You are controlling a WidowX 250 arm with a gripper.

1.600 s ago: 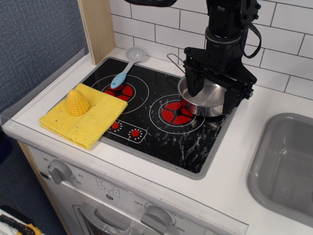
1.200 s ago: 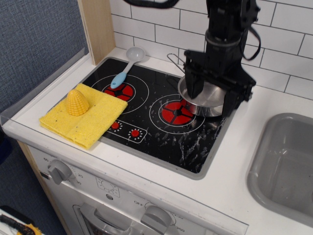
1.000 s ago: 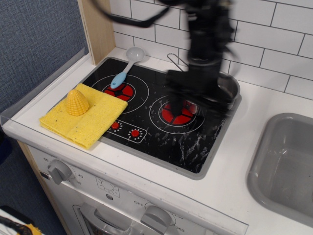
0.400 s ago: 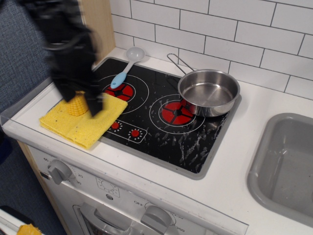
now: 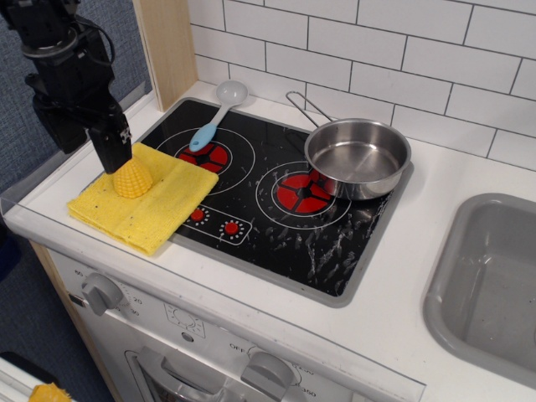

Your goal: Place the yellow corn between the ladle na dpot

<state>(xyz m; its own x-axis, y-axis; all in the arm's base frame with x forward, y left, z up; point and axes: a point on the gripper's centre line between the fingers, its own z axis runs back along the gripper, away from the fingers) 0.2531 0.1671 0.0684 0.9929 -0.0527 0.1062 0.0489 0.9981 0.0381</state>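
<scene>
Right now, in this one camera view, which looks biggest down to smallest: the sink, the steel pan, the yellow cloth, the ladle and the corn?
1. sink, though the frame cuts it off
2. yellow cloth and steel pan: too alike to rank
3. ladle
4. corn

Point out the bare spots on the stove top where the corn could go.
Bare glass lies between the ladle and the pan, across both red burners. The front right of the stove top is bare too. The left is crowded: corn on cloth, hand above.
</scene>
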